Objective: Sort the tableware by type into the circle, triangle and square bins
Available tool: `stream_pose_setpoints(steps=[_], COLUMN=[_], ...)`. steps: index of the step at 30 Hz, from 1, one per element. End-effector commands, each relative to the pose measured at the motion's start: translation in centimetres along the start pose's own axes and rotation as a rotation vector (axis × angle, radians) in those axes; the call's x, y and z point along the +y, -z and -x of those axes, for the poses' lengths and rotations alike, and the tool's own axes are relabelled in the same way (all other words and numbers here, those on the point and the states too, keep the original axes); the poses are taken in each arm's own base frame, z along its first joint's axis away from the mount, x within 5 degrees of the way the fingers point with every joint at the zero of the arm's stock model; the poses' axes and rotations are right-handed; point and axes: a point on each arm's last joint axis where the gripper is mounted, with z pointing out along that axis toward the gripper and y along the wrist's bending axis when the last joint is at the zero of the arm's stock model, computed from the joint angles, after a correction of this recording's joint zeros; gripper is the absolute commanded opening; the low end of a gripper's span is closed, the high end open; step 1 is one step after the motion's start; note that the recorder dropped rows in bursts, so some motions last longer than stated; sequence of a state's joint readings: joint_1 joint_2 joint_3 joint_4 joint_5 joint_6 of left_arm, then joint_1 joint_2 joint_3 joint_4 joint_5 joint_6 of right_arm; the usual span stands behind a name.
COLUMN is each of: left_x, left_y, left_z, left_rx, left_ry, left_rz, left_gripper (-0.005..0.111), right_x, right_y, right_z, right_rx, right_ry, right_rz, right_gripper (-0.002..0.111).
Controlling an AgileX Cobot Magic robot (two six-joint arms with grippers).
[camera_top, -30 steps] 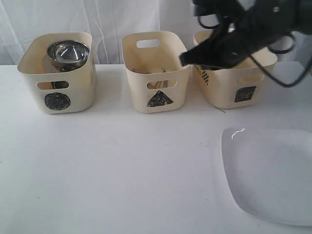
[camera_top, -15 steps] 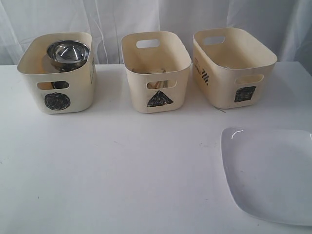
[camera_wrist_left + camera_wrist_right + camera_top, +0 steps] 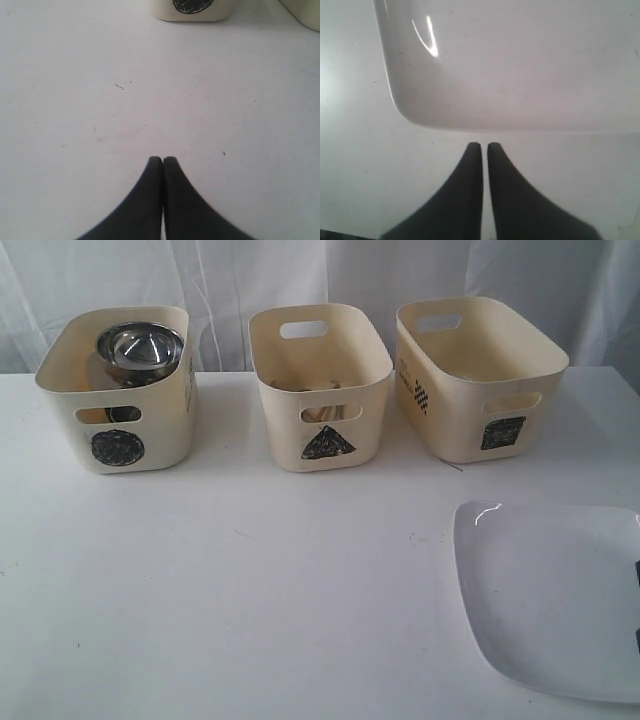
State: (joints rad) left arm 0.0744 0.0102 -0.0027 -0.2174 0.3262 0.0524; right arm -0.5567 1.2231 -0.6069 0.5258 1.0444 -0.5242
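Observation:
The circle bin (image 3: 160,435) at the left holds stacked steel bowls (image 3: 140,348). Wooden pieces show through the handle slot of the triangle bin (image 3: 282,415) in the middle. No contents show in the square bin (image 3: 455,425) on the right. The large white squarish plate (image 3: 550,600) lies flat at the table's front right. My right gripper (image 3: 480,145) hovers shut and holds nothing, just off the plate's (image 3: 510,65) rim. My left gripper (image 3: 163,159) is shut and holds nothing over bare table, short of the circle bin (image 3: 165,10). Mugs and cutlery are hidden.
The white table (image 3: 250,590) runs from the bins to the front edge. A white curtain (image 3: 230,280) hangs close behind the bins. Thin dark slivers of an arm (image 3: 637,575) show at the right border over the plate.
A second ago the right arm hung over the square bin in the exterior view. It has since withdrawn, leaving only dark slivers at the right border. Bins and plate have not moved.

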Motion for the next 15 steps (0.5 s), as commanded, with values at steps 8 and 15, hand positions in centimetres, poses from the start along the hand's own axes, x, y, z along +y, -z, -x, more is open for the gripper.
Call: stream_pose_setpoints(steps=[8,15], left_x=[-0.1,-0.1], left_y=[0.0,0.0], left_z=[-0.3,-0.3], left_rx=[0.023,0.023], left_ry=[0.000,0.000], left_rz=[-0.015,-0.015], left_gripper=[0.000,0.000], right_x=[-0.4,-3.6], right_y=[0.1,1.2], right_z=[-0.2,-0.7], right_rx=[0.007,-0.001], right_ry=[-0.156,-0.395], right_rz=[-0.045,-0.283], right_gripper=[0.052,0.052])
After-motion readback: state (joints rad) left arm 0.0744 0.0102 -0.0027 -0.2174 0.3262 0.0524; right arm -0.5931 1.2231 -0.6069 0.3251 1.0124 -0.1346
